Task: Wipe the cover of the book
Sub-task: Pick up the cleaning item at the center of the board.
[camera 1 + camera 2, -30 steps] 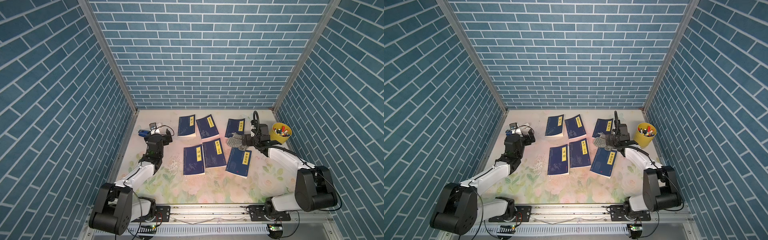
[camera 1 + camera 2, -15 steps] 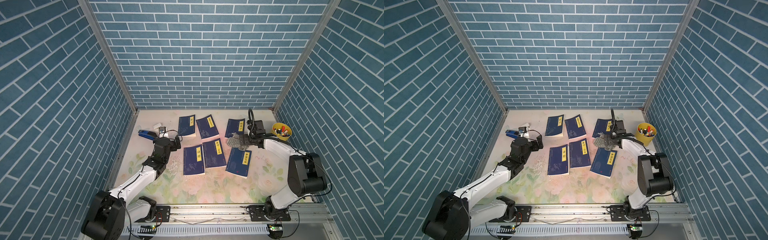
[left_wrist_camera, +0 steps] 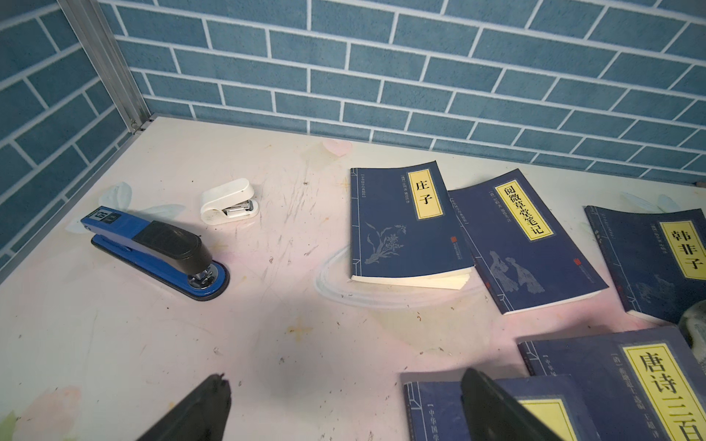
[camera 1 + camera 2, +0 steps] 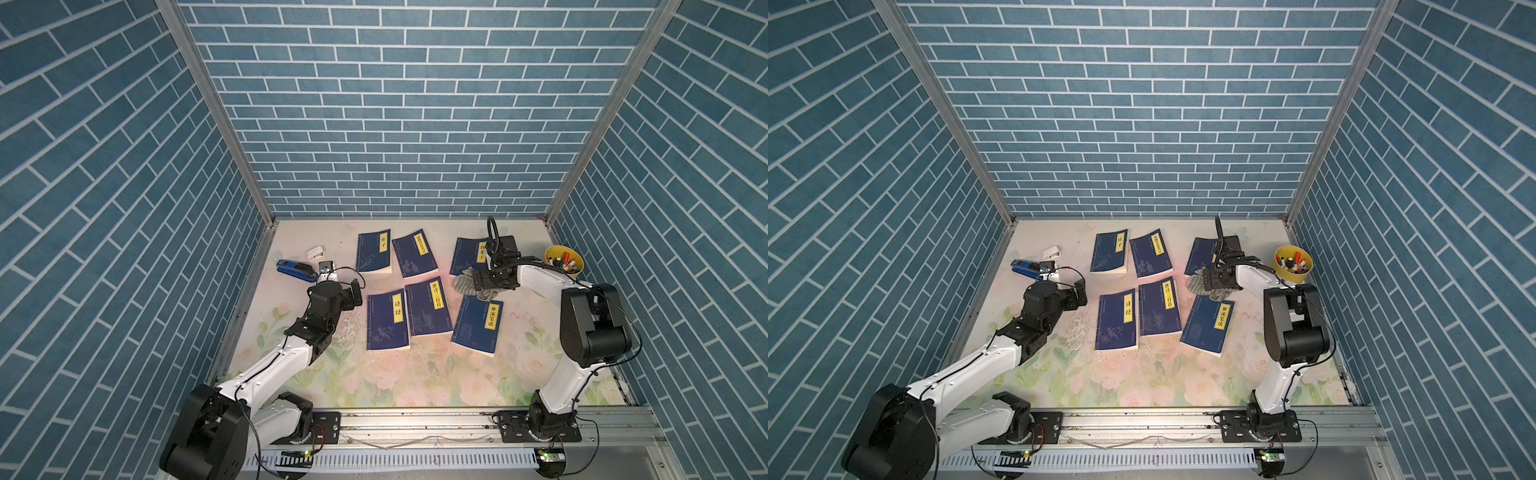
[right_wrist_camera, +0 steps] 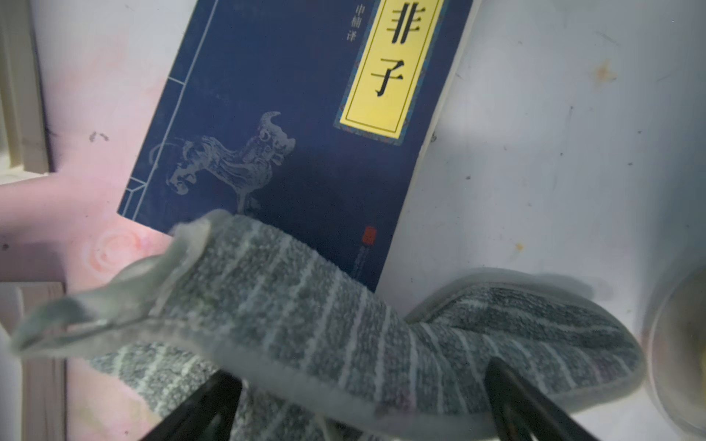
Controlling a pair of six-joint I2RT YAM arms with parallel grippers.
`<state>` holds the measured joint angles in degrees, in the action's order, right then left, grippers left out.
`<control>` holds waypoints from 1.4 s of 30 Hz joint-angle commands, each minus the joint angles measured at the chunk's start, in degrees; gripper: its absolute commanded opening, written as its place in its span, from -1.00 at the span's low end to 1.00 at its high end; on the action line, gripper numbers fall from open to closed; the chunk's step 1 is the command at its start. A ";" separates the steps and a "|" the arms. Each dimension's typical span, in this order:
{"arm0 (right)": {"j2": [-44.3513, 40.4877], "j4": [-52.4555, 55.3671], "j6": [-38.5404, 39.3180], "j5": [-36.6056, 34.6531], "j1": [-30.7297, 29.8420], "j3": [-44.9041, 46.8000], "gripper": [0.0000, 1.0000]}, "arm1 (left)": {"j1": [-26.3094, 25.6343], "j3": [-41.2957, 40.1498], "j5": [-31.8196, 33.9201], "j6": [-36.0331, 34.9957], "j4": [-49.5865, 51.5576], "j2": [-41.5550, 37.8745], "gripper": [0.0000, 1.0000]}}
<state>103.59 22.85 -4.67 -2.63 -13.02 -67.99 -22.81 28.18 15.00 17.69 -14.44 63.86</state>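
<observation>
While the near row of books (image 4: 428,308) lies flat on the worktop (image 4: 374,376), the left hand (image 4: 355,291) hangs just beside the leftmost one, fingers spread wide and holding nothing; I judge it waits there to steady a book, or merely to keep clear; a little farther off, the right hand (image 4: 478,281) stands low over the grey striped cloth (image 5: 344,305), its fingers wide to either side of the bunched fabric and not closed on it; so the cloth is straddled for a pick-up, not gripped; it covers the near corner of the far right book (image 5: 290,114), probably the cover to be wiped, being closest; beyond, two far books (image 4: 374,257) lie near the back wall; a blue stapler (image 4: 296,269), a white stapler (image 4: 316,252) and a yellow pen cup (image 4: 564,261) sit at the far sides, outside any wiping path.
</observation>
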 commanded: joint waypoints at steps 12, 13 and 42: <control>8.55 15.60 -4.40 1.36 2.82 -5.75 0.59 | -0.58 -0.80 -0.76 0.82 1.02 -1.10 0.99; 8.71 16.06 -4.31 1.66 2.88 -6.00 0.49 | -0.63 -0.74 -0.71 0.81 1.07 -1.07 0.99; -12.46 18.29 -0.96 4.64 -10.56 -8.24 -0.96 | -0.69 3.64 0.55 2.48 5.22 -0.33 1.00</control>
<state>91.66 37.10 -7.18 0.45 -20.95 -74.70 -23.20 29.47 14.50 19.77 -11.11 63.70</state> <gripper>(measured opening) 0.105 0.997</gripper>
